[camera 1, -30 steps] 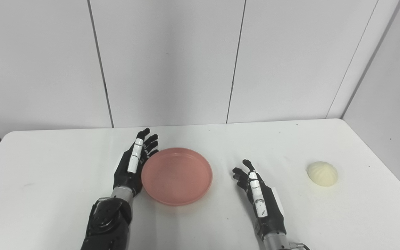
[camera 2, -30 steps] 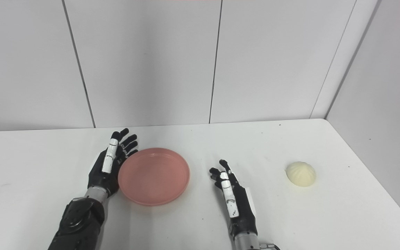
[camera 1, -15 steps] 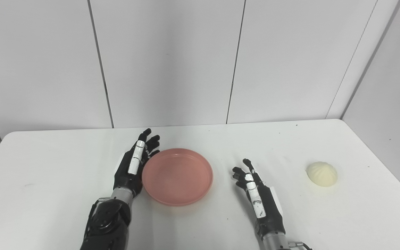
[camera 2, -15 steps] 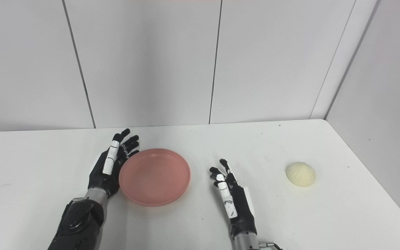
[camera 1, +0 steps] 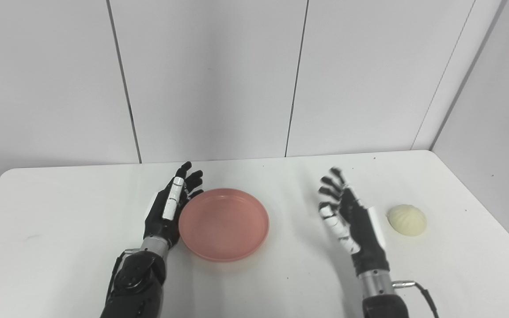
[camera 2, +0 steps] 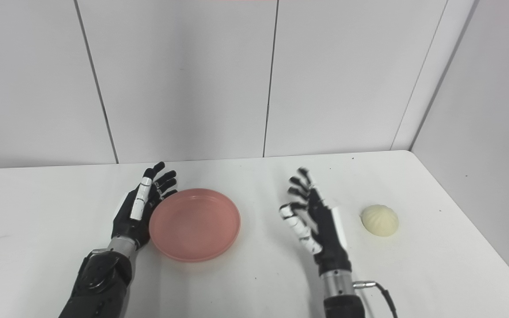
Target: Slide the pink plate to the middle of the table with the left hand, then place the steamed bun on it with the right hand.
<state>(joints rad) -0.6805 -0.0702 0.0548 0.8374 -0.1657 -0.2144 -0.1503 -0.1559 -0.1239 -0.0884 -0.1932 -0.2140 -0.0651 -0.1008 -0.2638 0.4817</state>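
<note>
The left hand (camera 1: 169, 207), fingers spread, rests against the pink plate (camera 1: 223, 224), which sits near mid-surface, so the slide looks done; the right hand (camera 1: 350, 219) is spread and empty, the steamed bun (camera 1: 407, 219) lying just beside it, not yet picked up.

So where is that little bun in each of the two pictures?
Left eye view: the bun lies on the table at the right side, just right of the right hand, apart from it.
Right eye view: the bun is again at the right, a little nearer the picture's middle.
Shared landmark: the pink plate, left of centre in both views, beside the left hand.
</note>
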